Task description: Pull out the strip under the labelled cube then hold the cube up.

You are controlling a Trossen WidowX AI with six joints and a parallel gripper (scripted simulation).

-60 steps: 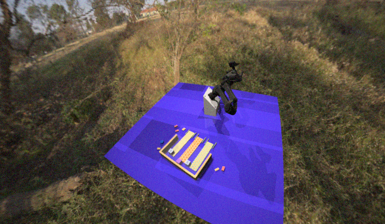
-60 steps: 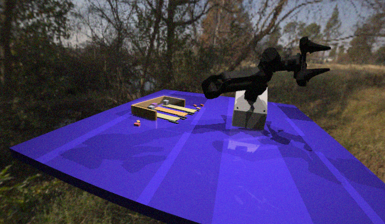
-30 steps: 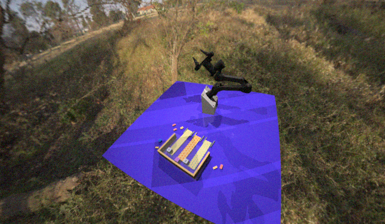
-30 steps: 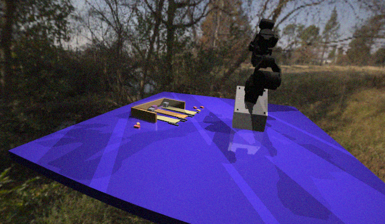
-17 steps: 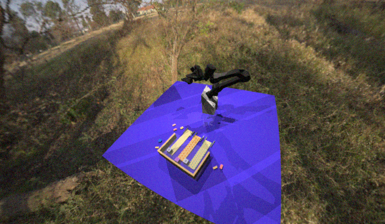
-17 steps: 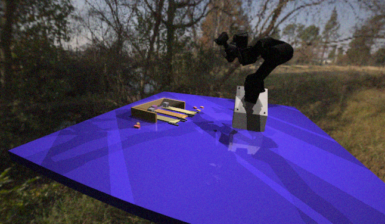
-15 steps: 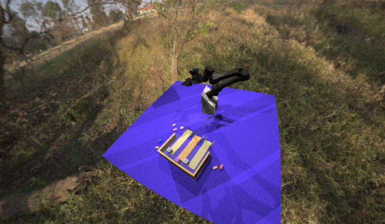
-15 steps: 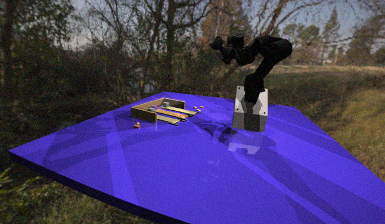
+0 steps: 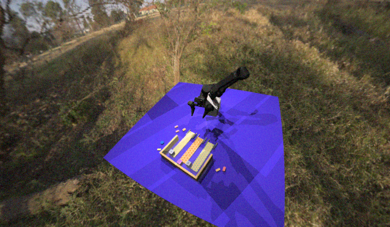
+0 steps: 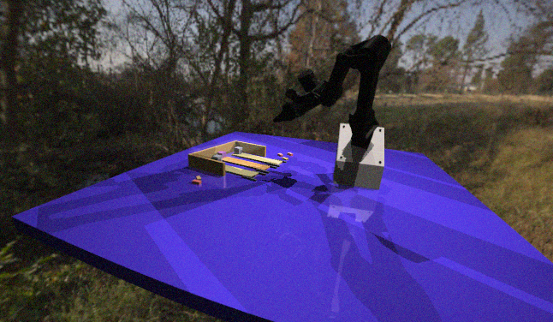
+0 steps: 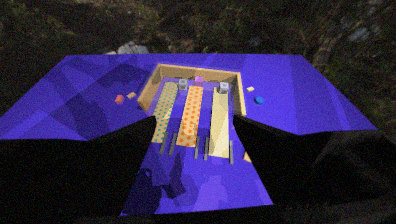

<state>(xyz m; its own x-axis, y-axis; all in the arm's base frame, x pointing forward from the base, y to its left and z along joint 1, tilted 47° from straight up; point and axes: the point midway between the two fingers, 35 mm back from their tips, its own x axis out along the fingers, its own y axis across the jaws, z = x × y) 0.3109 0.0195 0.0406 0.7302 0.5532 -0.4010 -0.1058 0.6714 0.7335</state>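
My gripper (image 9: 198, 116) (image 10: 276, 120) (image 11: 195, 119) is open and empty, high above the table on the robot-base side of the strips. A plain cream strip (image 9: 184, 143) (image 10: 258, 159) (image 11: 220, 125), an orange-dotted strip (image 9: 192, 150) (image 10: 247, 163) (image 11: 191, 115) and a green-dotted strip (image 9: 203, 157) (image 10: 242, 172) (image 11: 165, 107) lie side by side. One grey cube (image 9: 171, 151) (image 10: 238, 150) (image 11: 224, 88) is at the cream strip's far end. Another grey cube (image 9: 188, 163) (image 10: 217, 157) (image 11: 183, 84) is between the dotted strips' far ends. Both seem marked; I cannot read the labels.
A low wooden wall (image 9: 180, 166) (image 10: 205, 164) (image 11: 200, 70) encloses three sides. A pink block (image 9: 179, 162) (image 11: 199, 79) is at the orange-dotted strip's far end. Short dark rails flank the near ends. Outside lie a blue disc (image 9: 162, 142) (image 11: 259, 100), a red block (image 9: 224, 168) (image 10: 196, 181) and several tan blocks.
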